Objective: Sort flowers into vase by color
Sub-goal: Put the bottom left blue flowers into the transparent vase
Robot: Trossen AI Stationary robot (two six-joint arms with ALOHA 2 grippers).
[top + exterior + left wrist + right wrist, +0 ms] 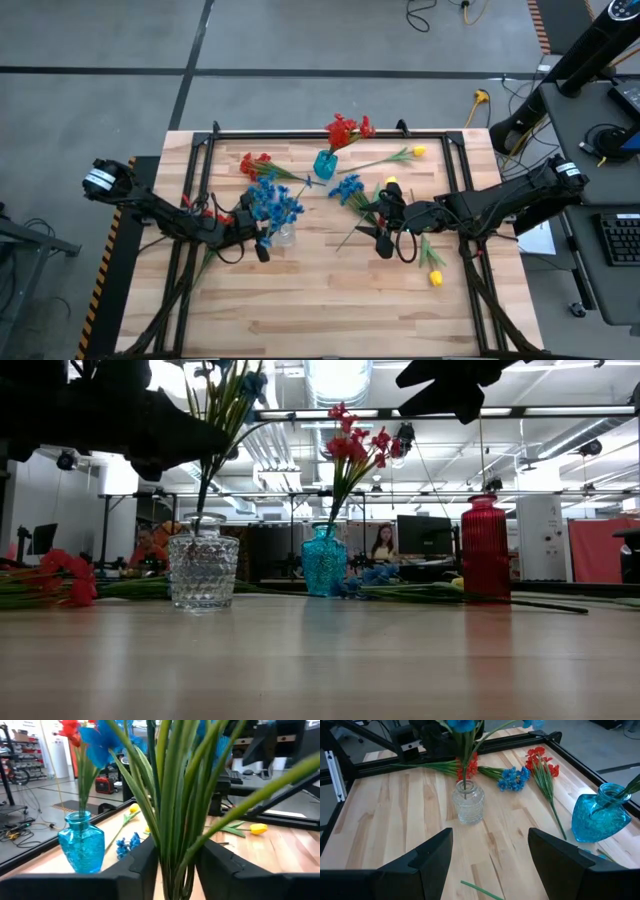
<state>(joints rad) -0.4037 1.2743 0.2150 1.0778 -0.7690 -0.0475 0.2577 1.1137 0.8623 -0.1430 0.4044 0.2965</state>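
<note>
My left gripper (262,242) is shut on a bunch of blue flowers (273,203) that stands in a clear glass vase (203,570). My right gripper (490,865) is open and hovers over the table to the right of that vase, above loose stalks. A blue vase (325,163) near the far edge holds red flowers (348,130). More red flowers (545,765) and blue flowers (347,190) lie flat on the table. Yellow flowers (418,151) lie near the far right, another yellow flower (436,278) near the right arm. A red vase (485,550) stands upright. My left gripper pinches the bunched green stalks (175,855) of the blue flowers between its two fingers (142,867). The fingers come level from the table's left side and lie across the stalks. The bunch stands upright, its lower ends inside the clear vase (468,805).
A black frame (300,133) runs around the wooden table. Bare wood lies toward the near edge (320,310). A loose green stalk (480,891) lies under my right gripper. A person sits at a desk in the room behind (382,545).
</note>
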